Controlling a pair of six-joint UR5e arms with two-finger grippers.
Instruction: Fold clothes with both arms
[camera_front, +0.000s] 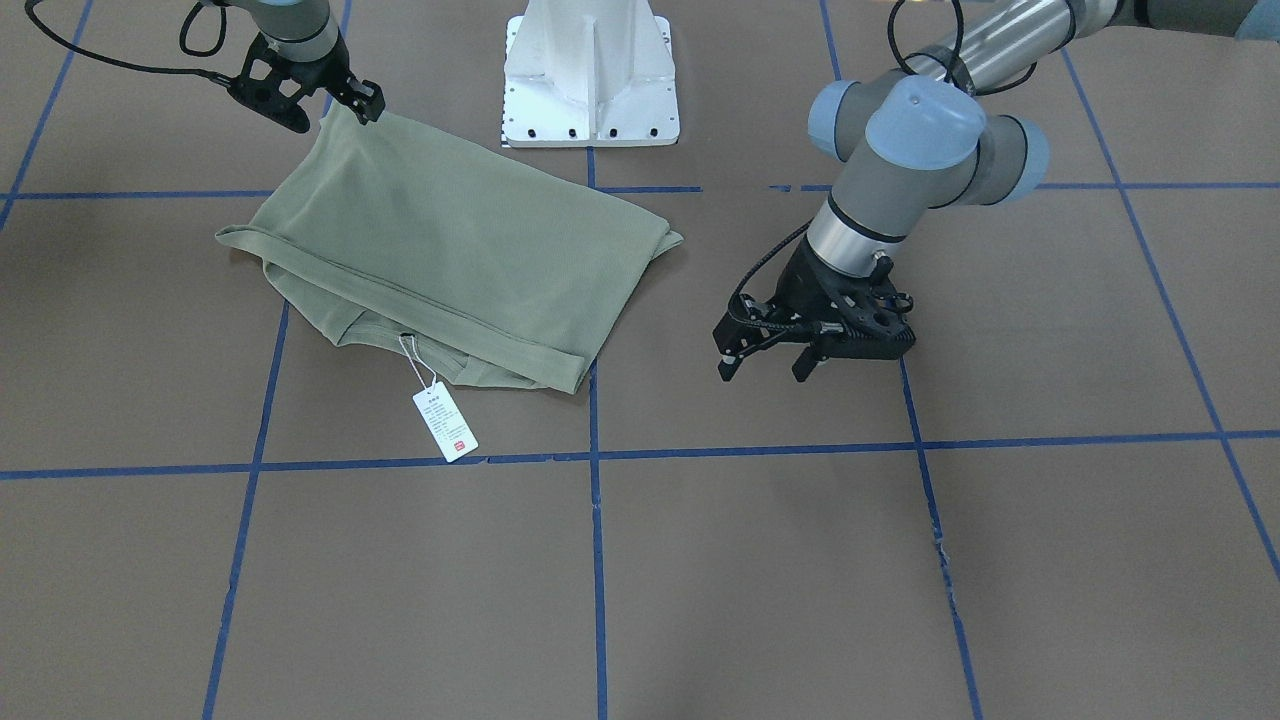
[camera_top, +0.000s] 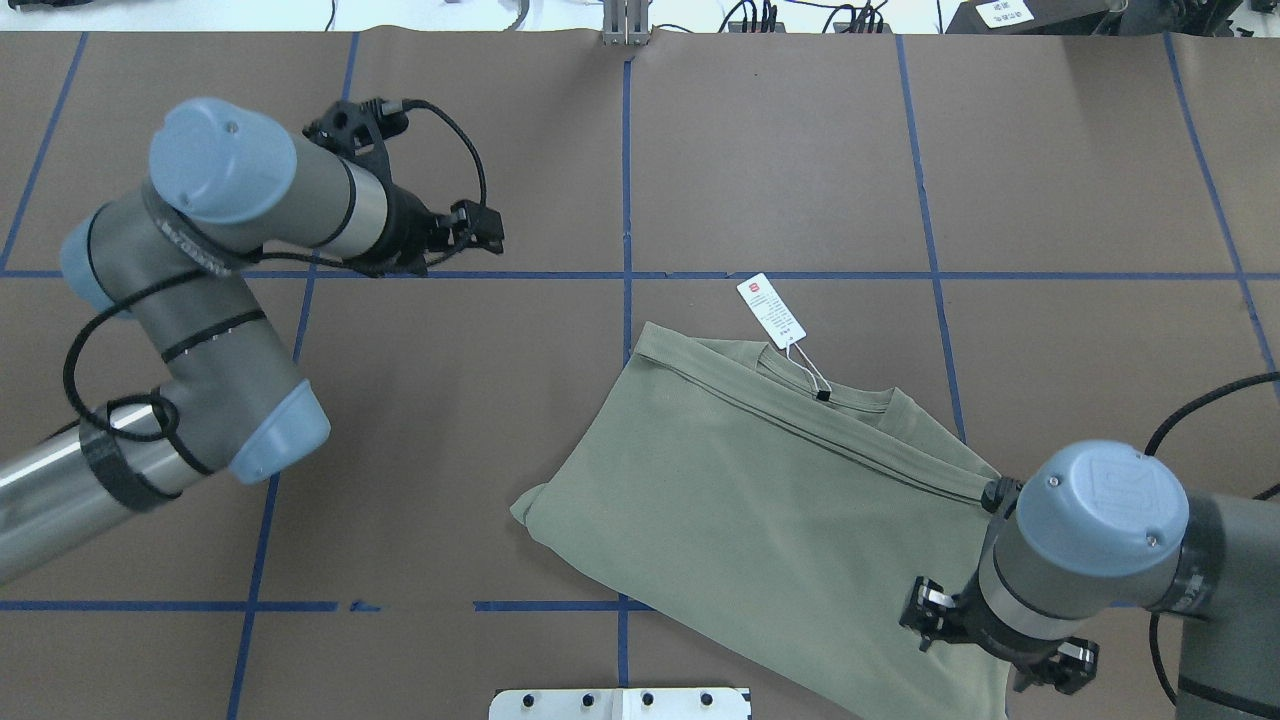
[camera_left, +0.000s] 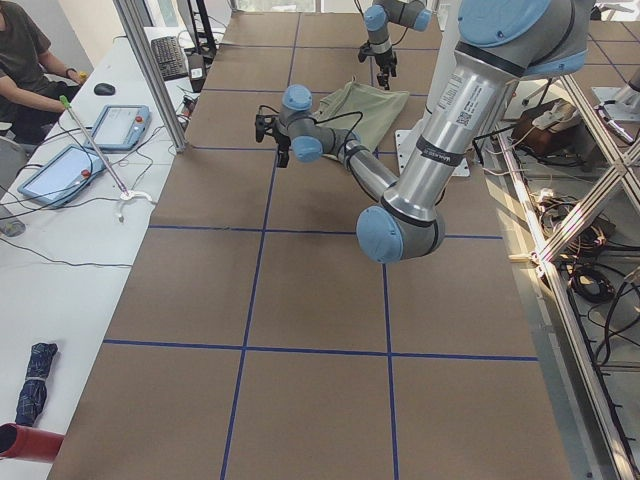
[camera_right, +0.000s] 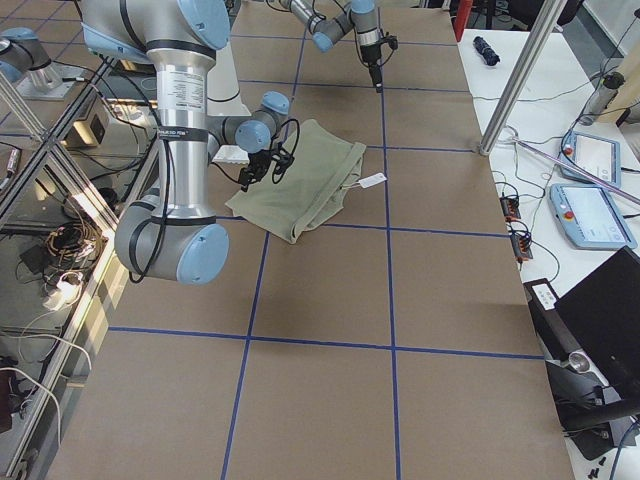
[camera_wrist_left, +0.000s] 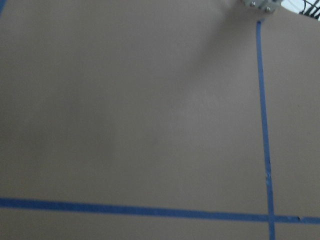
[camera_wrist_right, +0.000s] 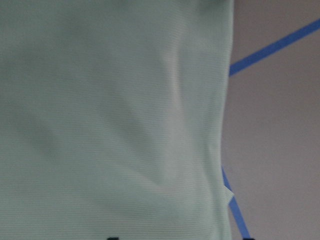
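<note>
1. Because folding needs a flat base, the brown table (camera_front: 700, 560) is marked into cells by blue tape lines (camera_front: 597, 540).
2. The sage-green shirt (camera_front: 450, 250) is laid folded on the table, near the white pedestal base (camera_front: 590, 75); no corner is raised.
3. The right gripper (camera_front: 365, 105) is opening above the shirt, holding nothing.
4. The left gripper (camera_front: 765, 360) is held spread and empty, well apart from the shirt.
5. The white hang tag (camera_front: 445, 423) is left trailing beside the collar.
</note>
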